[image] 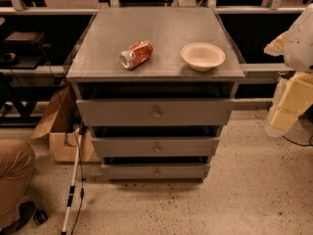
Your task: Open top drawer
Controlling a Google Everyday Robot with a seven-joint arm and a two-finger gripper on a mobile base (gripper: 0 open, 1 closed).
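The grey cabinet (156,38) stands in the middle of the camera view with three drawers stacked in its front. The top drawer (117,112) is the widest and tallest, with a small round metal knob (156,113) at its centre. A dark gap shows between its front panel and the cabinet top. Two narrower drawers (122,146) sit below it with similar knobs. My gripper (282,115), pale yellow under a white arm (303,38), hangs at the right edge, to the right of the top drawer and apart from it.
A crushed orange can (136,54) and a white bowl (203,56) sit on the cabinet top. A cardboard box (61,131) and a white stick (72,185) are on the floor to the left. A person's leg (14,180) is at lower left. Dark shelving stands behind.
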